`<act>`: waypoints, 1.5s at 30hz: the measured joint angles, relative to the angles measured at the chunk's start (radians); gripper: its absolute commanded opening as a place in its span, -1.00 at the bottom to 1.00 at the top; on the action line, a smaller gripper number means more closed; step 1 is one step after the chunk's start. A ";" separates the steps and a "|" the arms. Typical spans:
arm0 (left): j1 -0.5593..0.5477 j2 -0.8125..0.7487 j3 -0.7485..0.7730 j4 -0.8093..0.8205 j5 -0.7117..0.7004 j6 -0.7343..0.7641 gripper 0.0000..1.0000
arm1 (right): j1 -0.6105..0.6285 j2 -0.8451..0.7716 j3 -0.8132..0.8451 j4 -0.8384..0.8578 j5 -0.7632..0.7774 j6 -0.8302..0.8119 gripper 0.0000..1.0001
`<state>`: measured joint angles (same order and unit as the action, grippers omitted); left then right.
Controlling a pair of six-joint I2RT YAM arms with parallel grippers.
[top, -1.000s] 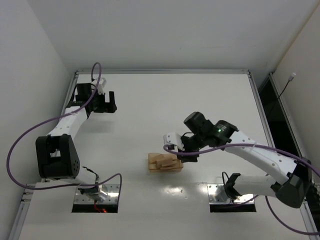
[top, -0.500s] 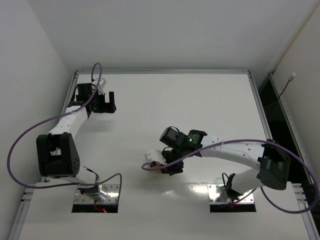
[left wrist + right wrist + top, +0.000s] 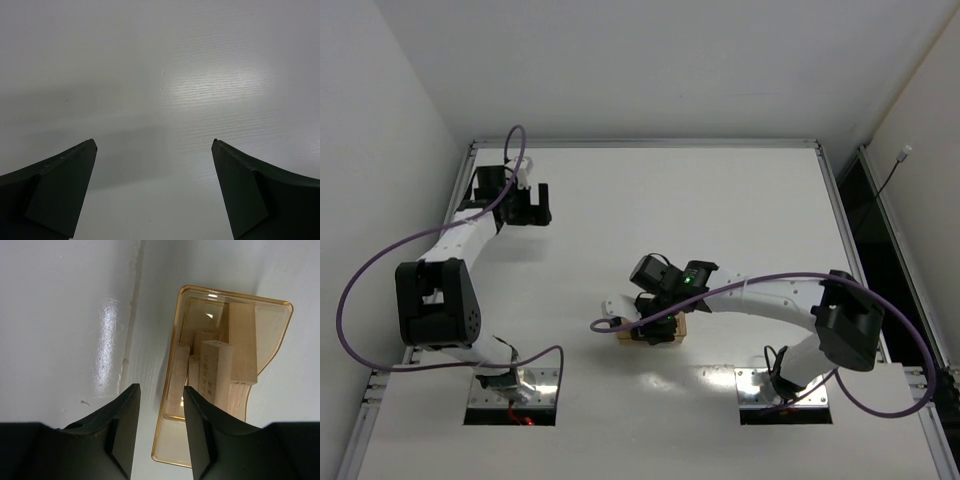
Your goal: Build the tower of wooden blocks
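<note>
Pale, smooth wood blocks (image 3: 216, 365), square-cut bars, lie piled loose in a glossy see-through orange tray (image 3: 167, 440) around 6 o'clock on the table (image 3: 720, 200). There's faint print on one but it's unreadable. The right gripper (image 3: 161, 389) hovers above with a narrow gap, empty. The left gripper (image 3: 155, 145) at 10 o'clock is spread wide, also empty.

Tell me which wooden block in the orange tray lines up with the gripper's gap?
The narrow light-tan wooden block along the rim of the translucent orange plastic tray. Only it shows between the right gripper's fingers; the other blocks lie to one side.
</note>
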<state>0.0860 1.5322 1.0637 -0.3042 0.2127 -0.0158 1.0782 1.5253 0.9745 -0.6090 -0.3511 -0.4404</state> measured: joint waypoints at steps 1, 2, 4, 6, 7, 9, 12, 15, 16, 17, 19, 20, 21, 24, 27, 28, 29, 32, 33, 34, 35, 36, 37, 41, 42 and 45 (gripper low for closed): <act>0.000 0.004 0.001 0.000 0.000 0.001 1.00 | 0.000 0.001 0.000 0.000 0.000 0.000 -0.27; 0.000 0.007 0.002 0.000 0.000 0.001 1.00 | 0.000 0.001 -0.003 0.003 0.000 0.000 -0.29; 0.000 0.013 0.005 -0.001 -0.001 0.001 1.00 | 0.000 0.001 -0.014 0.006 0.001 0.000 -0.29; 0.000 0.014 0.007 0.000 -0.001 0.002 1.00 | 0.000 0.001 -0.036 0.006 0.001 0.000 -0.29; 0.000 0.016 0.008 0.000 -0.001 0.002 1.00 | 0.000 0.001 -0.048 0.006 0.001 0.000 -0.29; 0.000 0.023 0.013 -0.001 -0.001 0.004 1.00 | 0.000 0.001 -0.077 0.006 0.003 0.000 -0.32; 0.000 0.029 0.021 -0.001 -0.001 0.004 1.00 | 0.001 0.001 -0.097 0.006 0.010 0.000 -0.32; 0.000 0.037 0.030 0.002 0.000 0.004 1.00 | 0.003 0.002 -0.100 0.007 0.020 0.000 -0.32; 0.000 0.041 0.033 0.001 0.000 0.004 1.00 | 0.003 0.003 -0.100 0.008 0.024 0.000 -0.36; 0.000 0.044 0.035 0.002 0.000 0.003 1.00 | 0.004 0.006 -0.101 0.009 0.028 0.000 -0.39; 0.000 0.045 0.039 0.001 0.000 0.003 1.00 | 0.004 0.018 -0.104 0.014 0.038 0.000 -0.49; 0.000 0.045 0.039 0.003 0.000 0.003 1.00 | 0.004 0.024 -0.106 0.017 0.044 -0.001 -0.51; 0.000 0.045 0.039 0.004 -0.001 0.003 1.00 | 0.004 0.030 -0.107 0.021 0.050 0.000 -0.51; 0.000 0.053 0.043 0.002 -0.001 0.004 1.00 | 0.004 0.059 -0.107 0.026 0.066 0.002 -0.62; 0.000 0.059 0.045 0.000 -0.002 0.003 1.00 | 0.004 0.074 -0.095 0.030 0.085 0.009 -1.00; 0.000 0.059 0.045 0.000 -0.003 0.004 1.00 | 0.004 0.078 -0.091 0.032 0.094 0.016 -1.00; 0.000 0.059 0.046 0.000 -0.004 0.003 1.00 | 0.004 0.080 -0.088 0.033 0.107 0.023 -1.00; 0.000 0.060 0.047 -0.001 -0.008 0.004 1.00 | 0.004 0.079 -0.086 0.034 0.117 0.026 -1.00; 0.000 0.060 0.047 -0.001 -0.010 0.004 1.00 | 0.004 0.077 -0.086 0.034 0.117 0.025 -1.00; 0.000 0.061 0.047 -0.001 -0.011 0.004 1.00 | 0.004 0.074 -0.086 0.033 0.117 0.025 -1.00; 0.000 0.063 0.047 -0.001 -0.010 0.003 1.00 | 0.004 0.071 -0.083 0.029 0.117 0.023 -1.00; 0.000 0.066 0.047 -0.001 -0.010 0.003 1.00 | 0.004 0.068 -0.071 0.017 0.114 0.022 -1.00; 0.000 0.069 0.047 -0.001 -0.010 0.004 1.00 | 0.001 0.063 -0.054 0.003 0.106 0.022 -1.00; 0.000 0.072 0.047 -0.002 -0.009 0.003 1.00 | -0.040 0.065 0.121 -0.116 0.020 0.025 -1.00; 0.000 0.072 0.048 -0.002 -0.007 0.003 1.00 | -0.063 0.072 0.196 -0.135 -0.013 0.030 -1.00; 0.000 0.072 0.052 -0.008 0.000 0.004 1.00 | -0.137 0.105 0.385 -0.134 -0.111 0.059 -1.00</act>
<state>0.0860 1.6047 1.1156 -0.3119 0.2123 -0.0120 0.9417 1.6299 1.3594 -0.7429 -0.4625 -0.3813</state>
